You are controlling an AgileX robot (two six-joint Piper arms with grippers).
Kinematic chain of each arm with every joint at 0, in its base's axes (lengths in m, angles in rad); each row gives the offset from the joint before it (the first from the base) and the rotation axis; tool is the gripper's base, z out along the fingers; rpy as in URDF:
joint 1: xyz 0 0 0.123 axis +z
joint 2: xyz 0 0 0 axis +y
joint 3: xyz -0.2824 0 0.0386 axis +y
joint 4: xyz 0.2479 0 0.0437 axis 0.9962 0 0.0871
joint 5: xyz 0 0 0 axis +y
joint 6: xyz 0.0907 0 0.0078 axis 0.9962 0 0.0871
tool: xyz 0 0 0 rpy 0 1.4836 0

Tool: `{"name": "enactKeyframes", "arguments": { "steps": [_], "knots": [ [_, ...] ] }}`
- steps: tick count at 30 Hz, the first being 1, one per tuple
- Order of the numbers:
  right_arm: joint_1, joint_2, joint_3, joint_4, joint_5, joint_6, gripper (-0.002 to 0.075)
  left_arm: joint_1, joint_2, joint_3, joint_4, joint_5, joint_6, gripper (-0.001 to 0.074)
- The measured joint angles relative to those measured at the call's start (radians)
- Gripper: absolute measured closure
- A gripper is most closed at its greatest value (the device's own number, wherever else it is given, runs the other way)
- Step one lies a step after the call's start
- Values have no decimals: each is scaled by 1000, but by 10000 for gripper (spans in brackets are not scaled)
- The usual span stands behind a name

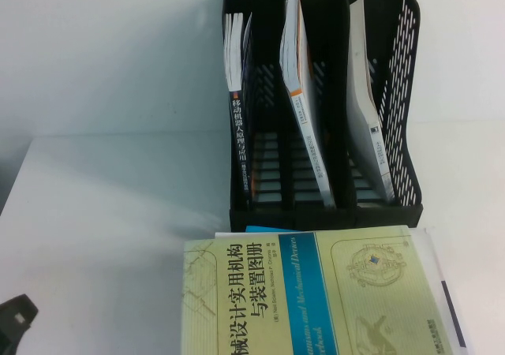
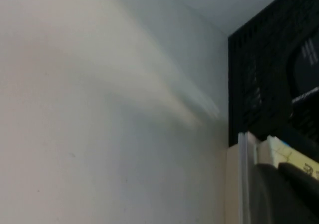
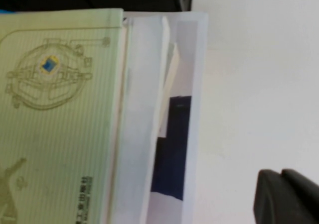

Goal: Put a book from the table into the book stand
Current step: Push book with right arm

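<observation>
The book [image 1: 316, 292], pale yellow-green with a blue band and a black Chinese title, lies flat on the white table [image 1: 102, 213] in front of the black book stand [image 1: 398, 55]. It tops a small stack. My left gripper [image 1: 16, 323] is raised over the table's near left corner, well clear of the book, fingers together and empty. In the left wrist view this gripper [image 2: 281, 184] shows before the book's corner [image 2: 294, 159] and the stand [image 2: 264, 84]. My right gripper [image 3: 281, 194] is shut and empty over bare table to the right of the book [image 3: 55, 109]; it is out of the high view.
All three slots of the stand hold a leaning book: left [image 1: 237, 110], middle [image 1: 304, 110], right [image 1: 367, 110]. White books with a dark blue patch [image 3: 172, 144] lie under the yellow-green book and stick out at its right side. Open tabletop lies to the left [image 2: 99, 134].
</observation>
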Motion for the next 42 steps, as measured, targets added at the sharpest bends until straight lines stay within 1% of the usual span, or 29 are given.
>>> {"name": "enactKeyframes", "arguments": {
  "steps": [1,3,7,11,14,17,22,25,28,30,32,33,35,38,39,40,42],
  "knots": [
    [2,11,0,36,-3,-32,729,0,23,0,-36,0,36,738],
    [2,30,0,115,-8,-108,729,0,86,-5,-147,0,162,738],
    [2,76,0,342,-15,-351,729,0,217,-36,-381,13,443,738],
    [2,153,-1,579,-21,-608,729,0,359,-64,-544,33,631,738],
    [2,224,-5,703,-21,-733,729,3,465,-81,-661,62,760,738],
    [2,295,-7,745,-21,-782,729,40,564,-82,-785,137,904,738],
    [2,367,-9,784,-1,-824,729,193,705,-89,-947,291,1090,738],
    [2,385,-9,801,12,-843,729,261,776,-91,-975,349,1128,738],
    [2,404,-11,818,25,-864,729,275,845,-91,-983,395,1137,738],
    [2,417,-11,828,34,-874,729,266,887,-91,-985,429,1137,722],
    [2,429,-11,830,39,-878,729,252,928,-91,-986,452,1137,673],
    [2,434,-11,834,42,-878,729,244,951,-91,-987,463,1137,630],
    [2,444,-11,834,45,-882,729,231,995,-91,-993,483,1138,522],
    [2,462,-11,854,55,-901,729,227,1051,-91,-1025,538,1147,313],
    [2,471,-13,869,64,-912,729,227,1068,-91,-1042,561,1159,254],
    [2,481,-13,882,73,-923,729,227,1084,-93,-1058,588,1171,206],
    [2,503,-14,916,102,-956,729,226,1111,-98,-1088,635,1194,153]
  ]
}}
